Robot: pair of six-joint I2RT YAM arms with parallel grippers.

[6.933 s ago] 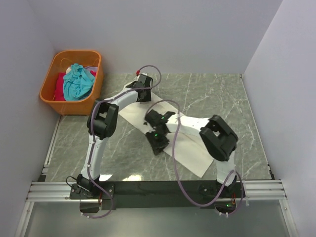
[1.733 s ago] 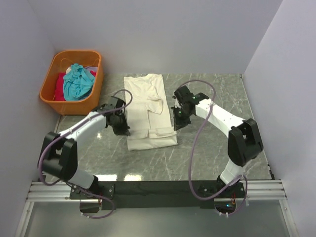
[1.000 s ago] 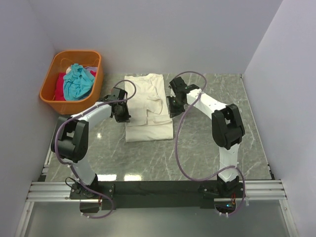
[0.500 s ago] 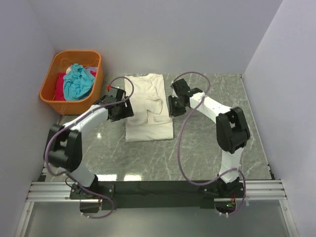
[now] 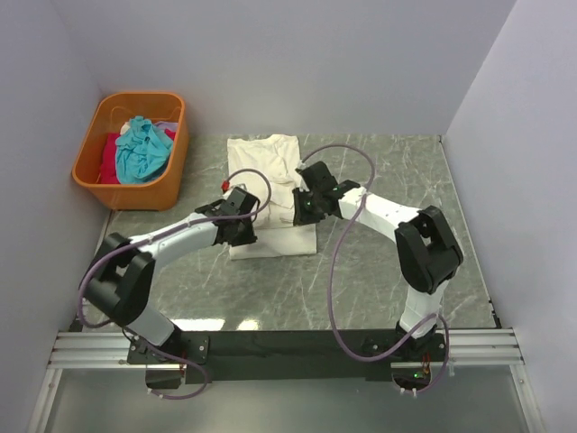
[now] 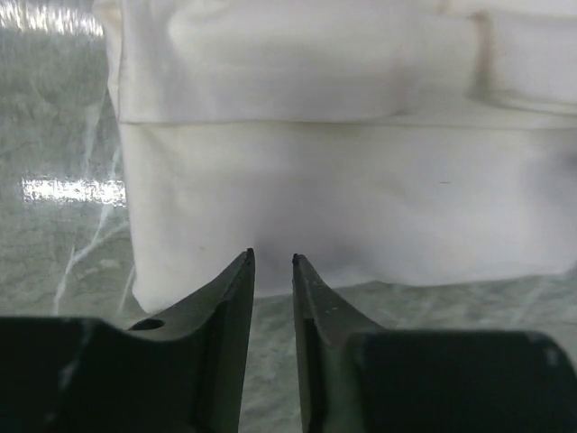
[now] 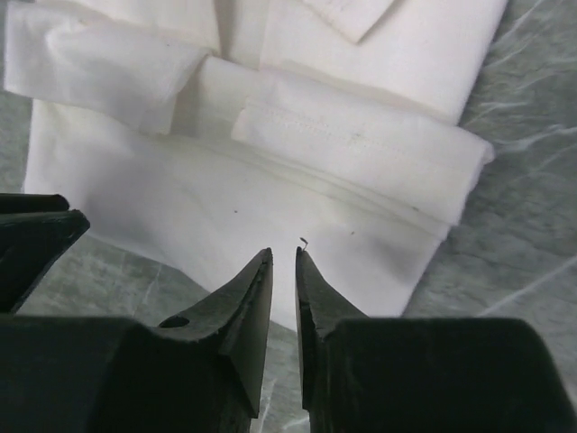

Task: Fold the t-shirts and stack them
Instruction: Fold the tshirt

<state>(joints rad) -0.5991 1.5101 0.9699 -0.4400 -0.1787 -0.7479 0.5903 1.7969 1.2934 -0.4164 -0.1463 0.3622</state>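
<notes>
grey-green marbled surface (image 5: 379, 271) carries a folded cream t-shirt (image 5: 261, 161) at its far middle and an orange basket (image 5: 135, 195) at the far-left corner.

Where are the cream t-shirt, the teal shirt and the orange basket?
cream t-shirt (image 5: 261, 155), top view, bare cloth near collar
teal shirt (image 5: 140, 149), top view, crumpled middle
orange basket (image 5: 135, 196), top view, front wall

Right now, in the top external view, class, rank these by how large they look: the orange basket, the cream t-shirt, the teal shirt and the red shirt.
1. Orange basket and cream t-shirt: too alike to rank, and the t-shirt is partly covered.
2. Teal shirt.
3. Red shirt, which is mostly hidden.
</notes>
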